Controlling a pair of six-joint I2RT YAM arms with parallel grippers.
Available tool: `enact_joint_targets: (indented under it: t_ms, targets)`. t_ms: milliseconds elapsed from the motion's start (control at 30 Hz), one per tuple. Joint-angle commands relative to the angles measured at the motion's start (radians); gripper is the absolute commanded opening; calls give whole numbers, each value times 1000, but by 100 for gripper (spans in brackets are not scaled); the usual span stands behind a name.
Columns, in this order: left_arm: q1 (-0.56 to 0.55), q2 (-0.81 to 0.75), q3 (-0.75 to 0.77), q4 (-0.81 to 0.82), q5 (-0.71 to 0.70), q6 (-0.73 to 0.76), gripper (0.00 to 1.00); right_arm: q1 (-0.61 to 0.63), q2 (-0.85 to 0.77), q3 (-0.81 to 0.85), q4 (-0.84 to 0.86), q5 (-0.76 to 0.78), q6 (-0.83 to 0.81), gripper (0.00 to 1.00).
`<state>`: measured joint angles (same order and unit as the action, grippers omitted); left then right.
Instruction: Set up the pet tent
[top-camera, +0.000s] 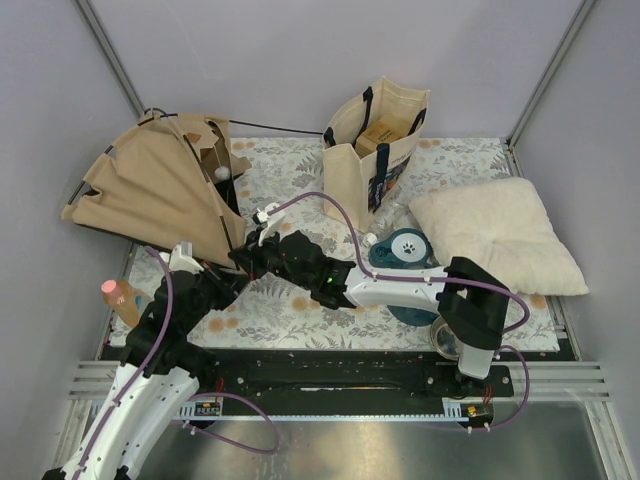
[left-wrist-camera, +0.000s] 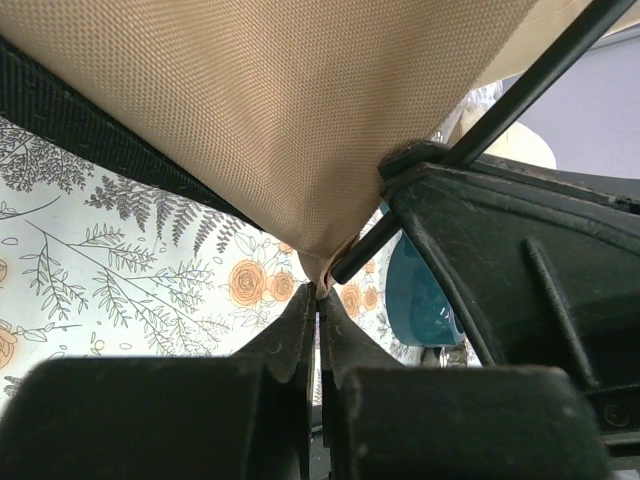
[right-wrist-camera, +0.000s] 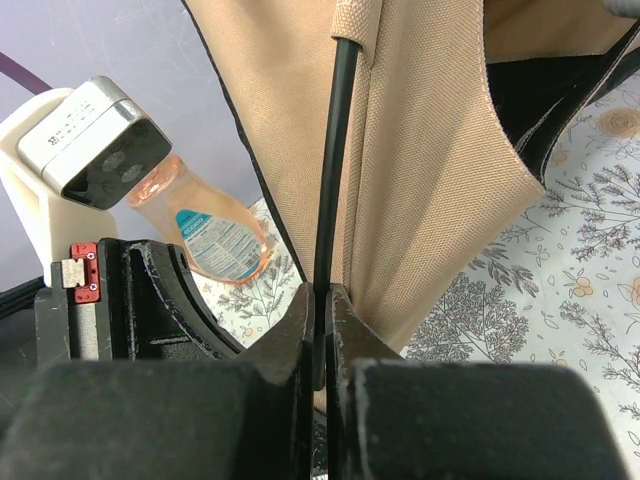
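The pet tent (top-camera: 160, 190) is tan canvas with thin black poles and stands half collapsed at the back left of the floral mat, its white pom-pom (top-camera: 222, 173) at the doorway. My left gripper (top-camera: 232, 268) is shut on the tent's lower fabric corner (left-wrist-camera: 318, 268), where a black pole (left-wrist-camera: 500, 110) enters it. My right gripper (top-camera: 245, 255) is shut on the end of a black pole (right-wrist-camera: 335, 170) that runs up into a canvas sleeve (right-wrist-camera: 430, 150). Both grippers meet at the tent's near right corner.
A cream tote bag (top-camera: 378, 150) stands at the back middle, a fluffy white pillow (top-camera: 495, 235) at right. A teal pet bowl (top-camera: 405, 250) lies under my right arm. An orange bottle (top-camera: 122, 298) stands at the mat's left edge, close to my left arm.
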<state>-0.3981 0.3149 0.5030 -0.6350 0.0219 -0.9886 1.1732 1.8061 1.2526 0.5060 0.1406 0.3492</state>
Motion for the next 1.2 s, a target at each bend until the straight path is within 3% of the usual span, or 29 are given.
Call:
enact_joint_targets:
  t_ms: [0,333,1167]
  targets:
    - [-21,26,3,-193,162,28,0,-76,9,79,246,166,-52,0]
    - [-21,21,-27,-180,173,19,0,-78,30,146,223,154,-53,0]
    - [-19,43,-23,-186,159,15,0,-84,-71,65,224,136,-36,0]
